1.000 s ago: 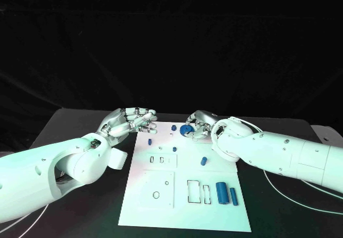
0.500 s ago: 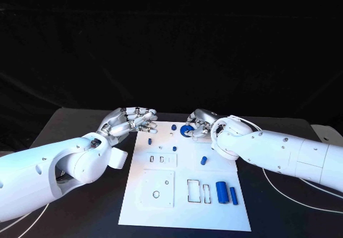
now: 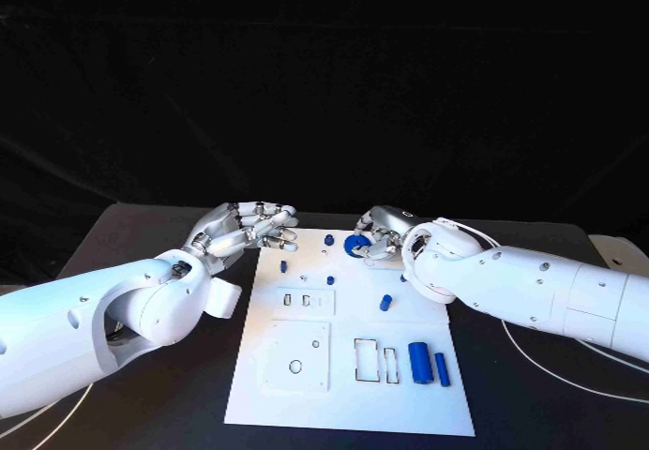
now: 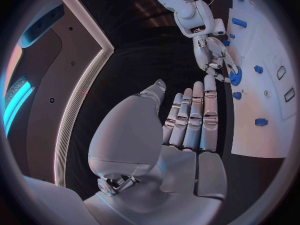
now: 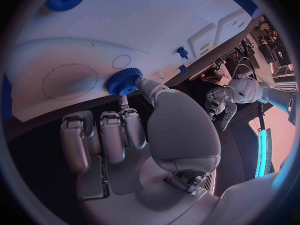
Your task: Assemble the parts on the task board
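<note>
So the white task board [image 3: 354, 375] runs lengthwise away from the robot, and the action's up at its far end. The right hand [image 3: 383, 232] is right there, pinching a blue toothed gear [image 3: 354, 246] against the board's far edge. The left hand [image 3: 251, 228] hovers just off the board's far left corner, fingers curled in loosely, holding nothing. Right's clearly the one placed for seating it.

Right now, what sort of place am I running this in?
Probably a robot test or demo cell: a black table under dark backdrop, a white task board with cut-outs and small blue parts, the right hand holding a blue gear.
</note>
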